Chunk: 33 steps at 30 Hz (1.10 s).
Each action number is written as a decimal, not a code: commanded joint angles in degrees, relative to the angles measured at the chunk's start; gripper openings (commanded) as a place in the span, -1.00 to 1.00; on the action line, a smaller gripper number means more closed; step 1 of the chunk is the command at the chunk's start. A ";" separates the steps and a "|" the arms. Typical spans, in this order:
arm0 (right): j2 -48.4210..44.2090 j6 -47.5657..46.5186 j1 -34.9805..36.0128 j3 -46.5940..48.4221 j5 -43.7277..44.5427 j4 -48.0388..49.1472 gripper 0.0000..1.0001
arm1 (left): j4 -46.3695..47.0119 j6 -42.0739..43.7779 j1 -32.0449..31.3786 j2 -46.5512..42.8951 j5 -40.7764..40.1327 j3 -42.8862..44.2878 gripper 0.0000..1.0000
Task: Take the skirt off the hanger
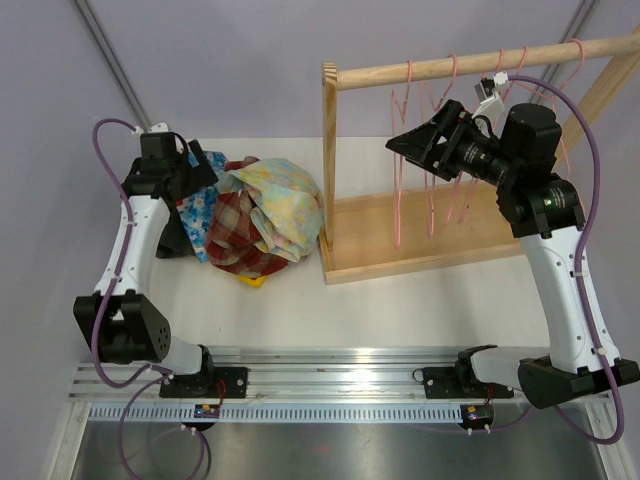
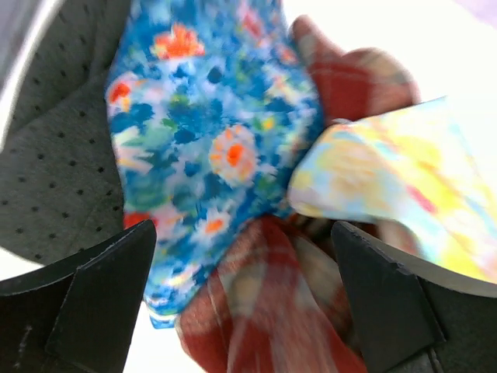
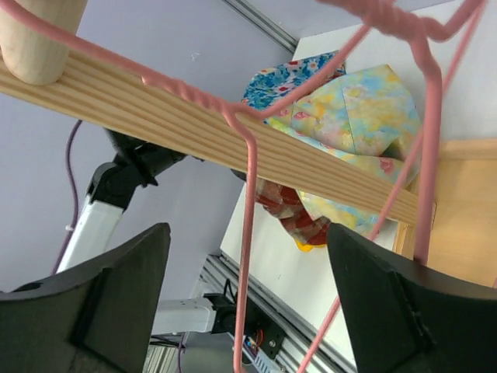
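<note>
My 2 arms are bolted at the near edge of the white table [image 1: 400, 310], left one on the left and right one on the right. A little farther out on my left side sits a pile of cloths. My left gripper [image 2: 242, 233] hangs over this pile with its 2 fingers spread wide apart, and it holds nothing. Right under it is the blue flower skirt [image 2: 210, 132]. It lies on the table in the pile, off the hangers. I cannot tell if my left fingers touch it. A red check cloth [image 2: 264, 311] is bunched up against the skirt. A yellow cloth [image 2: 388, 186] lies on top of the pile on the side nearer the rack. On the other side of the skirt is a dark grey thing with little dots [image 2: 54, 179], touching it. Just to the right of the pile stands the wooden rack [image 1: 420, 262]. My right gripper [image 3: 247, 233] is up in the air by the rack, fingers wide apart, holding nothing. Two wires of the pink hangers [image 3: 250, 179] show between those 2 fingers, but they are not squeezing them. The hangers hook over the round rod [image 1: 470, 60] at the top of the rack, at the far side of the table.
</note>
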 commanded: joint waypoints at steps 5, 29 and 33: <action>-1.56 -6.01 0.17 6.94 4.90 -5.95 0.99 | 1.18 2.24 0.05 -16.36 1.89 5.34 0.98; -61.75 -13.68 0.17 -35.04 51.06 -2.72 0.99 | -0.42 2.33 -0.13 -63.65 19.90 -35.52 0.98; -64.23 -14.12 0.17 -36.10 51.07 -4.22 0.99 | 0.65 1.71 -0.13 -65.76 19.30 -36.94 0.98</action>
